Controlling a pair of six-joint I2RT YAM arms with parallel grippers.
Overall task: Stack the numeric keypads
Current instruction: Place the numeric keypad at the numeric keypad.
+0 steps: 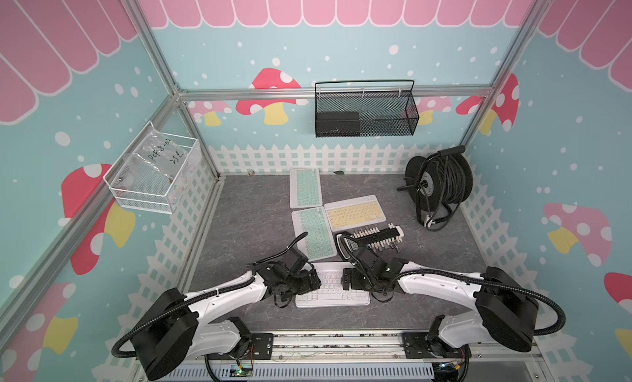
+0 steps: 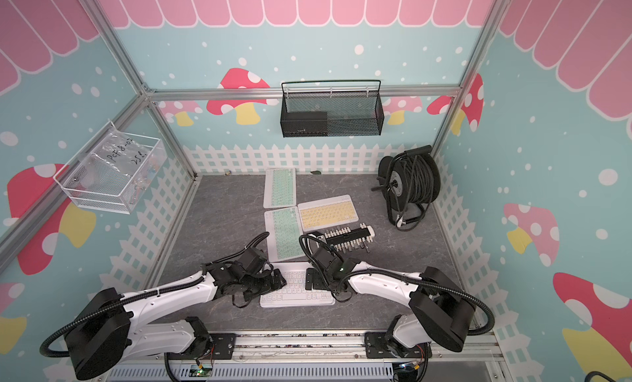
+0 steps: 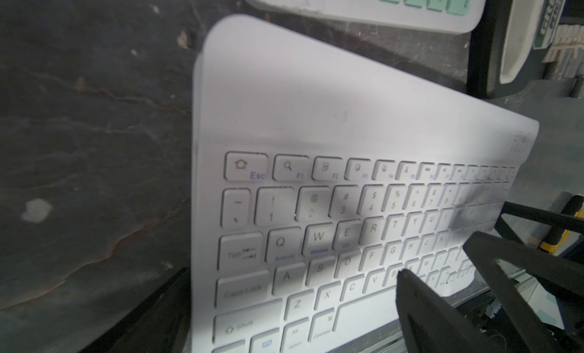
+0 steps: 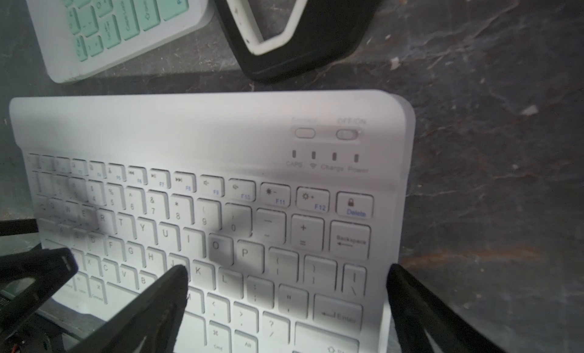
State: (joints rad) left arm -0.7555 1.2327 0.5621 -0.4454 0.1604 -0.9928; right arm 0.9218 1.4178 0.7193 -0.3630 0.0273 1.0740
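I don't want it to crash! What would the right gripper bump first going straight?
Probably the slim white keyboard with white keys; the open right gripper straddles its end, height unclear.

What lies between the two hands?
Only the middle of the white keypad, seen in both top views; the left hand and right hand straddle its ends.

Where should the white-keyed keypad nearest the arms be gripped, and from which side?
Probably by its short ends, one per arm. The white keypad lies flat and thin on the table, with the left gripper and right gripper open over either end. Each would come from its own side and pinch the rim; the flat face offers no hold.
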